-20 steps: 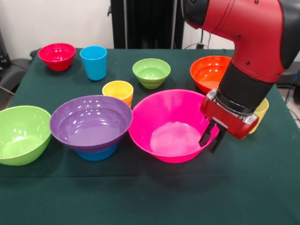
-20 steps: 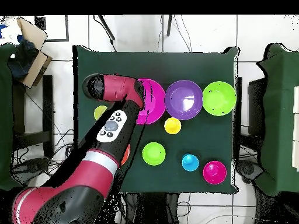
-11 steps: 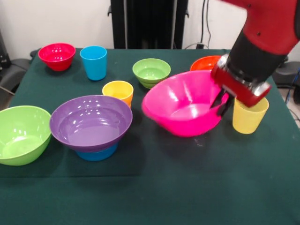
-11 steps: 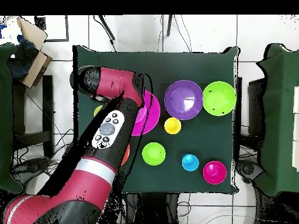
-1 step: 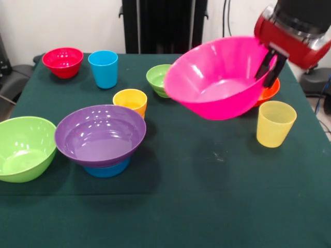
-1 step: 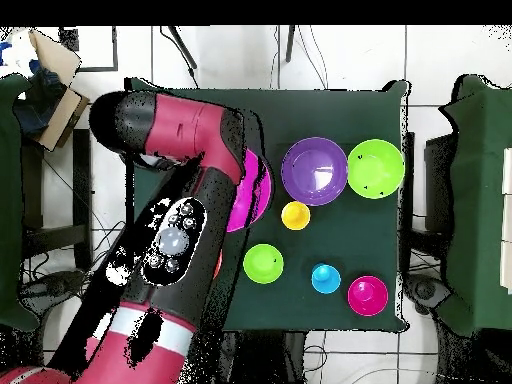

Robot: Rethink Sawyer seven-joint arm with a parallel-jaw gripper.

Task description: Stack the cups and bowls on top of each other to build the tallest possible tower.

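Nearest the camera in the front view, the big lime green bowl [image 5: 24, 148] is sitting at the left edge of the green-clothed counter [image 5: 207, 206], and just beside it the purple bowl [image 5: 100, 134] is resting on top of the mid blue bowl [image 5: 107, 169], of which only the base is showing. To the right, the pale yellow ribbed cup [image 5: 275, 123] is standing upright and alone. Behind the purple bowl the orange-yellow cup [image 5: 131, 102] is standing upright. Above the counter's middle right, the pincer [image 5: 271, 65] is gripping the rim of the big pink bowl [image 5: 220, 77], one finger inside and one outside, and is holding it clear of the cloth, tilted with its open side facing left and toward the camera. The lifted bowl is hiding most of the orange bowl [image 5: 268, 91] and part of the small green bowl [image 5: 156, 78] behind it. Farthest back at the left, the sky blue cup [image 5: 103, 68] is standing beside the small red bowl [image 5: 63, 62].
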